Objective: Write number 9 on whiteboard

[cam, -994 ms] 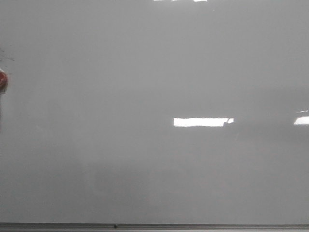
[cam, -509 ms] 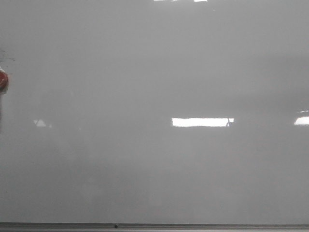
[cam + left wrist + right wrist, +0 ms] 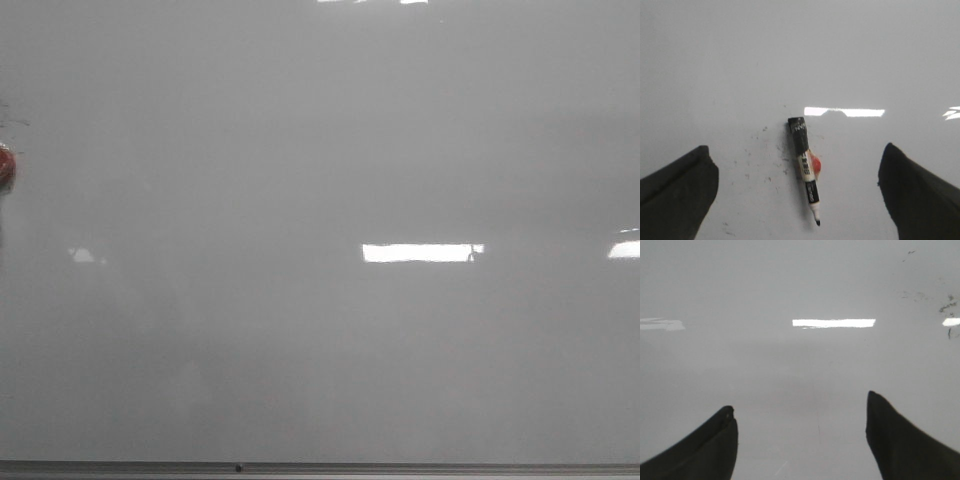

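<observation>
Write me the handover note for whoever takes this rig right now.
Left claw: open, holding nothing, above the marker.
Right claw: open, empty, over bare board.
Marker: lying flat on the whiteboard by a red object, uncapped tip toward the left claw. Faint old smudges around it.
Done: nothing; no 9 visible on the board.
Left: grasp the marker, write the 9.

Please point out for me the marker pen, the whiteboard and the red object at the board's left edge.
marker pen (image 3: 804, 167): left wrist view, on the middle of its barrel.
whiteboard (image 3: 320, 150): front view, on its bare surface.
red object (image 3: 5, 165): front view, on its visible part.
</observation>
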`<action>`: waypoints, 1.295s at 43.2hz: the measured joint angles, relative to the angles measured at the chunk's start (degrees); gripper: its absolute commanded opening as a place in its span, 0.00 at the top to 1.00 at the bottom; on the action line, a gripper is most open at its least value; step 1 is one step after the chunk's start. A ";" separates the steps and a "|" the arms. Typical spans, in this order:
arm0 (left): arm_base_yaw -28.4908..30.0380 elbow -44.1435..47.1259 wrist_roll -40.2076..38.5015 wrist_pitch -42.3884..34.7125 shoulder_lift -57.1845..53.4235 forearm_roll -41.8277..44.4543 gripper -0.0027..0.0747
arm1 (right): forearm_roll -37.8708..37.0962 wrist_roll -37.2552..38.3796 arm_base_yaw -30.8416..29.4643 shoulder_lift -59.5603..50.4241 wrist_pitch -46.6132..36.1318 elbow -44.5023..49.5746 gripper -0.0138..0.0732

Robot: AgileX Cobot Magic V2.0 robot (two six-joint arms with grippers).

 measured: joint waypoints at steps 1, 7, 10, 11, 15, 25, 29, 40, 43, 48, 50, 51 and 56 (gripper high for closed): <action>0.00 -0.16 0.00 0.81 0.48 -0.54 0.18 | 0.00 0.00 0.00 0.00 0.00 0.00 0.17; 0.00 -3.62 0.00 7.13 9.04 -3.80 0.18 | 0.00 0.00 0.00 0.00 -0.62 0.00 0.17; 0.00 -6.35 0.00 9.69 14.73 -5.75 0.18 | 0.00 0.00 0.00 0.00 -1.14 0.00 0.17; 0.00 -7.60 0.00 10.44 17.28 -6.38 0.18 | 0.00 0.00 0.00 0.00 -1.14 0.00 0.17; 0.00 -11.13 0.00 11.32 25.72 -8.47 0.18 | 0.00 0.00 0.00 0.00 -1.61 0.00 0.17; 0.00 -18.06 0.00 10.86 43.61 -12.62 0.18 | 0.00 0.00 0.00 0.00 -2.07 0.00 0.17; 0.00 -19.86 0.00 9.64 48.86 -12.95 0.18 | 0.00 0.00 0.00 0.00 -2.07 0.00 0.17; -2.26 -22.97 0.00 3.00 57.62 -13.24 0.19 | 0.00 0.00 0.00 0.00 -2.07 0.00 0.17; -2.65 -22.97 0.00 2.29 58.59 -13.24 0.23 | 0.00 0.00 0.00 0.00 -2.07 0.00 0.17; -2.73 -22.97 0.00 1.61 59.23 -12.99 0.37 | 0.00 0.00 0.00 0.00 -2.07 0.00 0.17; -2.73 -22.97 0.00 1.39 59.39 -12.32 0.45 | 0.00 0.00 0.00 0.00 -2.07 0.00 0.17; -2.73 -22.97 0.00 1.39 59.39 -12.04 0.48 | 0.00 0.00 0.00 0.00 -2.07 0.00 0.17; -2.73 -22.97 0.00 1.39 59.67 -10.90 0.70 | 0.00 0.00 0.00 0.00 -2.07 0.00 0.17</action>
